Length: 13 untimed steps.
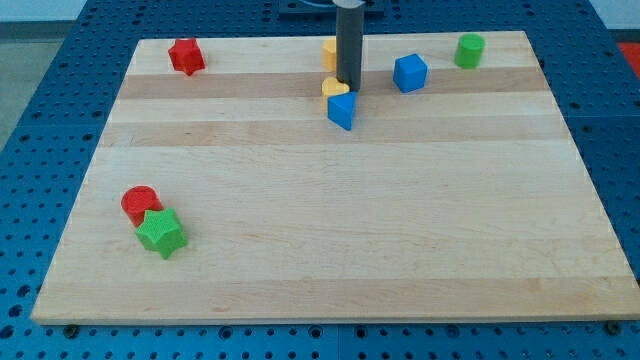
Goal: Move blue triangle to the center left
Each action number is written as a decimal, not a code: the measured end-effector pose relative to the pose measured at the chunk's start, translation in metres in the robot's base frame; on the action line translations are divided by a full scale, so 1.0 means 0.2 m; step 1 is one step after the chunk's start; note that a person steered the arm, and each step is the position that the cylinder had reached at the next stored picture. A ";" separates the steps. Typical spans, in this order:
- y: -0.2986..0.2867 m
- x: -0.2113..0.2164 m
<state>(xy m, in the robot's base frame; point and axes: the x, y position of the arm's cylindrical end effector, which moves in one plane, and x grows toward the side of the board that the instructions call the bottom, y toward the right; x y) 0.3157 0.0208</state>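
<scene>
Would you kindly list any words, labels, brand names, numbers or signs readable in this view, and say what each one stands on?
None: no text, number or sign can be read anywhere.
Wooden board: bare wood.
Blue triangle block, just below my tip: unmarked.
Blue cube, red star block, green star block: unmarked.

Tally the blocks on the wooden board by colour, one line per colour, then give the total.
Red: 2, red star block, red round block
Green: 2, green star block, green round block
Blue: 2, blue triangle block, blue cube block
Yellow: 2, yellow block, yellow block behind the rod
Total: 8
</scene>
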 end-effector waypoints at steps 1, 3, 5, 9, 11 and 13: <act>0.00 0.11; 0.11 0.27; 0.11 0.57; 0.04 0.72; -0.22 0.70; -0.27 0.56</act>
<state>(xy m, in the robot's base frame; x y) 0.4271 -0.0333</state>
